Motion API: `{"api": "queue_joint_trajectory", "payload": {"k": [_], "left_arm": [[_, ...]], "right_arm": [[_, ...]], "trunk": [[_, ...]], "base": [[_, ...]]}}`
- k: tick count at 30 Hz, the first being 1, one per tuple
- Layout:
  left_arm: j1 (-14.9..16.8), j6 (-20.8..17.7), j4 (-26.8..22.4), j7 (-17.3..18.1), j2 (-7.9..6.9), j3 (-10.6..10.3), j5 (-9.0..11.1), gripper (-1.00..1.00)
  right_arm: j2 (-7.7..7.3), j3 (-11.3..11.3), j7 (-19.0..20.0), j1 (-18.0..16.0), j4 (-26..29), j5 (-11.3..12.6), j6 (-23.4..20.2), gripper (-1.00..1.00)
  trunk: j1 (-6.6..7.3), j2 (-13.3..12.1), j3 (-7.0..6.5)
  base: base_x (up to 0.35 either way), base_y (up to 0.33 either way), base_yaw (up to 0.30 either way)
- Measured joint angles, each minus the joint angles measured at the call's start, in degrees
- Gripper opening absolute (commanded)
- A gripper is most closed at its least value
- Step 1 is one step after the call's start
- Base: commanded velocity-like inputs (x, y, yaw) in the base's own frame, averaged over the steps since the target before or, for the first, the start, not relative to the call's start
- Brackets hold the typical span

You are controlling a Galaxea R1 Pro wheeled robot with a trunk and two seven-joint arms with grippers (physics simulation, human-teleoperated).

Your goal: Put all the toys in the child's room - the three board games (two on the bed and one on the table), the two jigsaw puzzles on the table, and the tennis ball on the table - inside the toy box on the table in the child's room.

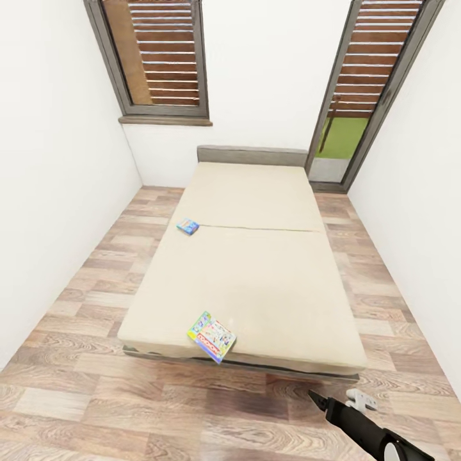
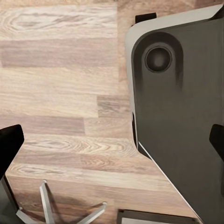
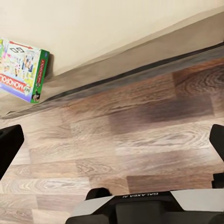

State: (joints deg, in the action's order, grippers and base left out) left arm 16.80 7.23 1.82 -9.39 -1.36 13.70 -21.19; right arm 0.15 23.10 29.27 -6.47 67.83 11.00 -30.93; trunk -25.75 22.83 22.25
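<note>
Two board games lie on the beige bed [image 1: 256, 282]. A colourful Monopoly box [image 1: 212, 336] rests at the mattress's near edge, slightly over the rim, and a small blue box [image 1: 187, 225] sits further back near the left edge. My right gripper [image 1: 336, 401] hangs low over the floor, in front of the bed's near right corner, to the right of the Monopoly box and apart from it. In the right wrist view that gripper [image 3: 112, 144] is open and empty, with the Monopoly box [image 3: 21, 70] ahead. My left gripper [image 2: 112, 140] is open over the floor beside my dark base [image 2: 186, 116].
The bed fills the middle of a narrow room with white walls [image 1: 57, 192] on both sides. Strips of wooden floor [image 1: 96, 269] run along each side and in front. A shuttered window [image 1: 160, 57] and a glass door [image 1: 358, 96] are at the back.
</note>
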Motion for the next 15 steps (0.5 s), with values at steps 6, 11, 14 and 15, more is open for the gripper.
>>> {"api": "queue_joint_trajectory", "payload": {"k": [6, 11, 14, 15], "left_arm": [[0.0, 0.0, 0.0, 0.0, -0.02, 0.0, 0.0, 1.00], [0.0, 0.0, 0.0, 0.0, -0.02, 0.0, 0.0, 1.00], [0.0, 0.0, 0.0, 0.0, -0.03, 0.0, 0.0, 1.00], [0.0, 0.0, 0.0, 0.0, -0.03, 0.0, 0.0, 1.00]], "right_arm": [[0.06, 0.0, 0.0, 0.0, -0.6, 0.0, 1.3, 1.00], [0.13, -0.1, 0.0, 0.0, -1.8, 0.0, 3.0, 1.00], [0.15, -0.1, 0.0, 0.0, -2.4, 0.0, 3.5, 1.00], [0.15, -0.1, 0.0, 0.0, -2.5, 0.0, 3.6, 1.00]], "trunk": [[0.00, 0.0, -0.57], [0.00, 0.0, -1.04], [0.00, 0.0, -1.33], [0.00, 0.0, -1.42]], "base": [[0.000, 0.000, 0.070], [0.000, 0.000, 0.070], [0.000, 0.000, 0.070], [0.000, 0.000, 0.071]]}}
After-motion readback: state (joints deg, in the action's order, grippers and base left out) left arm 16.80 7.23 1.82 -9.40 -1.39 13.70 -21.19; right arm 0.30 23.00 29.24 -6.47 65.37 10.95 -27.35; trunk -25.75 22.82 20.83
